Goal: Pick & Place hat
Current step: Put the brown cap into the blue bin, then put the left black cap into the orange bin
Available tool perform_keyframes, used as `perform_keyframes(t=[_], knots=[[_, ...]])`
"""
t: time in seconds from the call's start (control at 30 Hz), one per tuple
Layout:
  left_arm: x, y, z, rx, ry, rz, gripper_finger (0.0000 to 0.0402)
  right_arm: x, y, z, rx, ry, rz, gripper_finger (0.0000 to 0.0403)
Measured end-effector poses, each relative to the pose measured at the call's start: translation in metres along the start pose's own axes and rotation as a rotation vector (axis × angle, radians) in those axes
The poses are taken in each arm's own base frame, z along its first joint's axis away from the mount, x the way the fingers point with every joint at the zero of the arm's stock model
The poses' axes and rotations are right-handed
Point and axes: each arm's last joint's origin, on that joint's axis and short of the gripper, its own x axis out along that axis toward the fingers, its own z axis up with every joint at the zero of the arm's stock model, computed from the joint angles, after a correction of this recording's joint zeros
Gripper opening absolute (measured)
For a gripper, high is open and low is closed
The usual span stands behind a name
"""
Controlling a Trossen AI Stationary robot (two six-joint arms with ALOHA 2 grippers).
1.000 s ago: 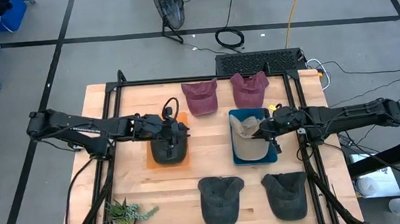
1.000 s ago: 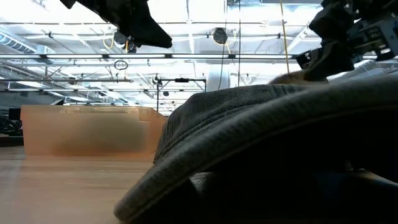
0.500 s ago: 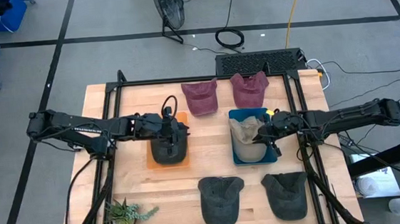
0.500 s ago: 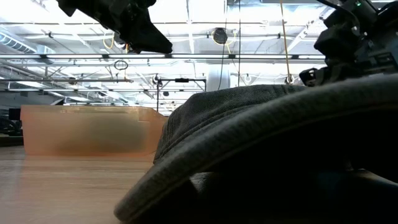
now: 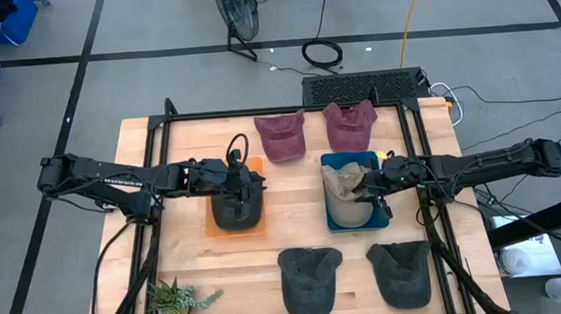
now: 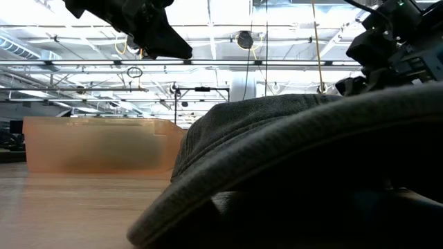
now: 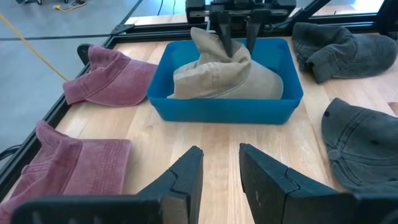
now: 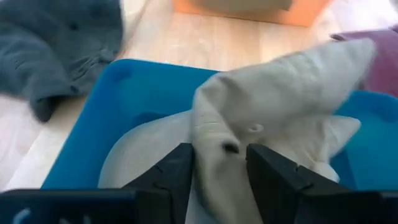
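Observation:
A tan hat (image 5: 344, 194) lies crumpled in the blue bin (image 5: 373, 156) at the table's right middle, one fold standing up. My right gripper (image 5: 368, 185) reaches in from the table's right, slanting down, open, with its fingers on either side of that fold (image 8: 221, 124). The left wrist view shows the same from the front, the right gripper (image 7: 237, 31) astride the hat's peak (image 7: 214, 46). My left gripper (image 5: 251, 184) hangs open above a dark hat (image 5: 237, 213), which lies in the orange tray (image 5: 218, 228). Nothing is between the left gripper's (image 7: 221, 158) fingers. My right gripper has a raised fold of the tan hat (image 8: 217, 134) standing between its two open fingers (image 8: 177, 168). I cannot tell whether the fingers touch the cloth. The hat rests on the bottom of the bin.
Two maroon hats (image 5: 281, 137) (image 5: 350, 124) lie at the table's far side. Two dark grey hats (image 5: 310, 280) (image 5: 402, 273) lie at the near edge, and one (image 6: 291, 152) fills most of the low view. A potted plant (image 5: 176, 301) stands near left. Black rails (image 5: 167, 186) frame the table.
My right gripper has sunk toward the blue bin with the tan hat. The hat still lies gathered inside the bin.

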Motion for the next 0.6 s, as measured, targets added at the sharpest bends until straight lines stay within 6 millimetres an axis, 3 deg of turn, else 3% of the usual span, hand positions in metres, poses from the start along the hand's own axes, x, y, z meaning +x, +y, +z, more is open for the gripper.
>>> perform_keyframes(t=[0.17,0.4,0.6], knots=[[0.0,0.0,0.0,0.0,0.005,0.0,0.0108,-0.005,-0.001,0.006,0.027,-0.068,-0.027,0.016],[0.0,0.0,0.0,-0.003,0.002,0.0,0.0108,-0.013,-0.006,0.035,0.16,-0.384,-0.109,0.0152],[0.0,0.0,0.0,-0.007,-0.002,0.001,0.0108,0.003,-0.001,0.03,0.26,-0.303,-0.052,0.0126]])
